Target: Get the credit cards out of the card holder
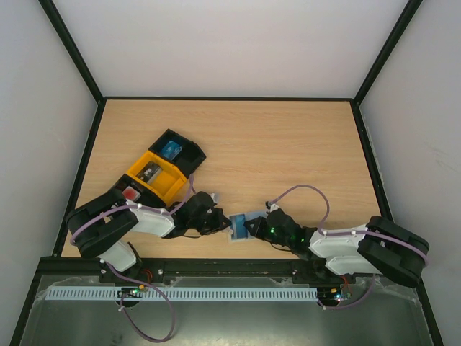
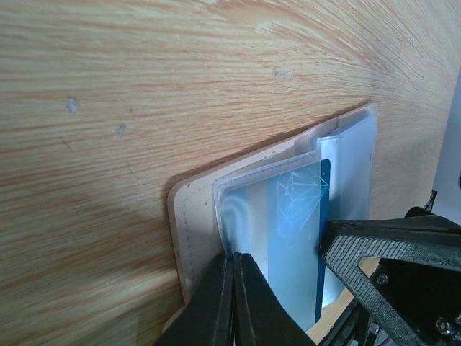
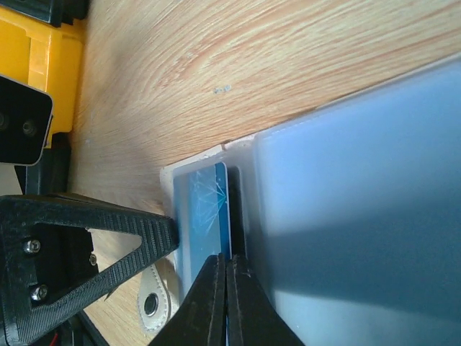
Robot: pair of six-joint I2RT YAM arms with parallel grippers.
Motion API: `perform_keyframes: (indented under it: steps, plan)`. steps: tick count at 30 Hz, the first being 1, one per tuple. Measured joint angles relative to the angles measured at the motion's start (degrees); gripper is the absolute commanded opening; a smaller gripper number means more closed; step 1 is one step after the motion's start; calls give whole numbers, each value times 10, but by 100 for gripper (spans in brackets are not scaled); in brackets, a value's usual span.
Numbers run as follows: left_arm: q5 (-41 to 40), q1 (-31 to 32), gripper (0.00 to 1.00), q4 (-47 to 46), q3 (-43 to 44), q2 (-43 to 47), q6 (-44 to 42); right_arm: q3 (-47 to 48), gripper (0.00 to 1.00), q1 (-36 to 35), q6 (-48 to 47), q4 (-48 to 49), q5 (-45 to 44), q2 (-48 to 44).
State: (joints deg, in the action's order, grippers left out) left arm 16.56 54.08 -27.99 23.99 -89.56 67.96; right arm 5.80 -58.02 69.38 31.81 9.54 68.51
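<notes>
While the left gripper (image 2: 232, 268) clamps the card holder (image 2: 191, 238) by one edge, the right gripper (image 3: 225, 265), directly opposite, pinches what looks like a blue credit card (image 3: 207, 209).

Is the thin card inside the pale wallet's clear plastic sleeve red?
No, the thin card showing through the clear plastic sleeve of the pale wallet is blue.

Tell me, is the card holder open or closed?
Open. The holder shows its beige inside, its clear sleeves stand apart, and a blue card sits in one.
</notes>
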Motion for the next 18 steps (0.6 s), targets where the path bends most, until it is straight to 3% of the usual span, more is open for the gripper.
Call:
perform_keyframes:
  steps: [7,18]
  plan:
    - [0,0,4,-2,0,-2,0,-10,2,0,0,16,0,-1]
    - [0,0,9,-3,0,-3,-5,-34,2,0,-4,28,-10,-75]
